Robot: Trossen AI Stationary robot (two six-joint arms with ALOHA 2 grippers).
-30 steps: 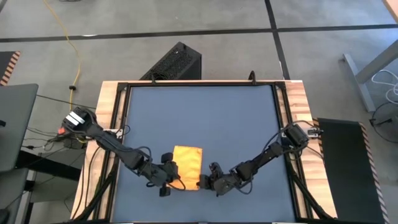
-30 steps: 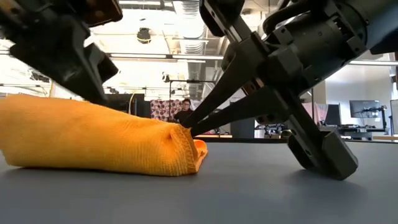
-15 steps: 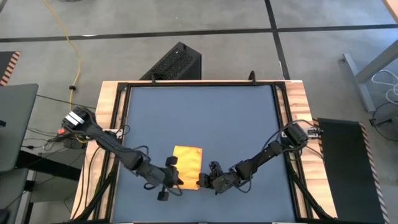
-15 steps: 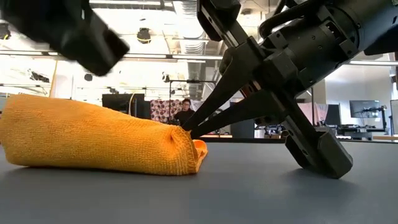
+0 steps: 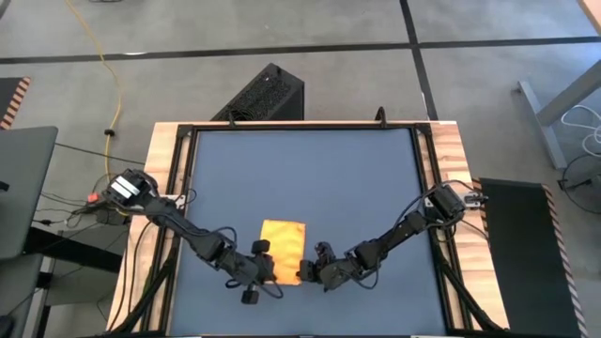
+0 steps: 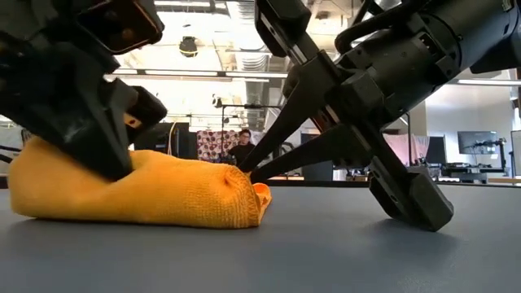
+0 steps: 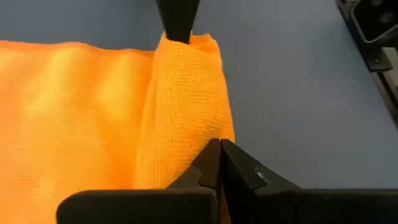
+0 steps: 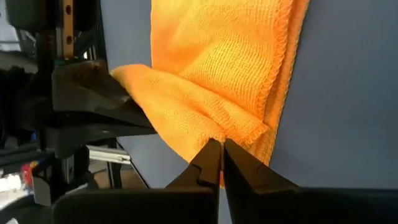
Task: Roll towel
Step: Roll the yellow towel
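The yellow-orange towel (image 5: 284,244) lies as a folded strip near the table's near edge, its near end turned up into a thick fold (image 6: 163,191). My left gripper (image 5: 264,271) is shut at the fold's left end, and my right gripper (image 5: 304,273) is shut at its right end. The fold also shows in the left wrist view (image 7: 186,106) and in the right wrist view (image 8: 205,106). The rest of the towel lies flat on the blue-grey mat (image 5: 310,169). My left gripper presses on the left end of the towel's turned-up near fold (image 7: 200,154) with its two shut fingertips. It comes from the table's left, slanting down, along the fold. The fold rests on the mat and is dented in under the gripper (image 6: 110,167). My right gripper pinches the right end of the fold at its stitched hem corner (image 8: 231,129) between its two fingertips (image 6: 254,165). It comes from the table's right, slanting down. The corner is raised a little, and the towel below it rests on the mat.
A black box (image 5: 264,94) stands beyond the table's far edge. Wooden rails (image 5: 164,188) run along the left and right sides. The far half of the mat is bare. A person (image 6: 242,146) shows far back in the room.
My left gripper has drawn back and up off the towel's left end, then come down on it again and pressed into it. The left end of the fold is now pushed in and pressed lower. My right gripper has kept its hold on the right end.
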